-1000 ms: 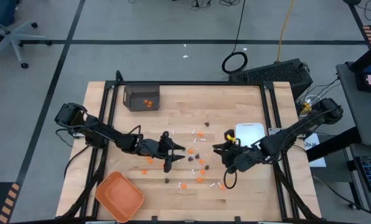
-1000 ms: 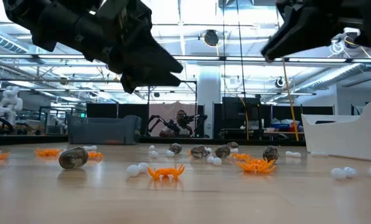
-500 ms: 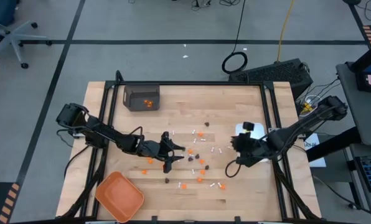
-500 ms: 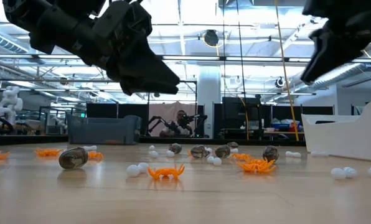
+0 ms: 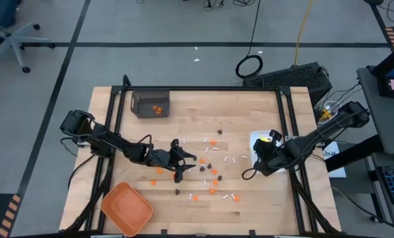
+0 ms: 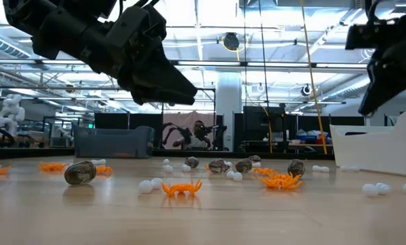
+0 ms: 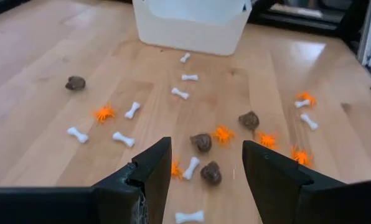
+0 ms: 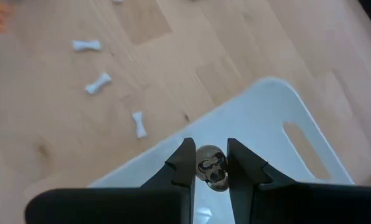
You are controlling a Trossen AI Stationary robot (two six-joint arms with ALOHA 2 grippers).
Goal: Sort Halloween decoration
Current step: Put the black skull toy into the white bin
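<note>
table (image 5: 250, 106): bare wood at far edge | bits (image 5: 209, 173) scattered mid-table | left gripper (image 5: 189, 165) spread above them | right gripper (image 8: 208, 171) pinching skull (image 8: 211, 167) (dark-eyed) over dish (image 8: 279, 124) rim, right edge

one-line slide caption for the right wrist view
Right pincer holds a small skull over the white dish, white bones on the table beyond.

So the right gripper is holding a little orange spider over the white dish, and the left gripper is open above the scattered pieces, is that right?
Not quite. The right gripper holds a small dark skull, not an orange spider, as the right wrist view shows. It is over the white dish, and the left gripper is open above the scattered pieces.
</note>
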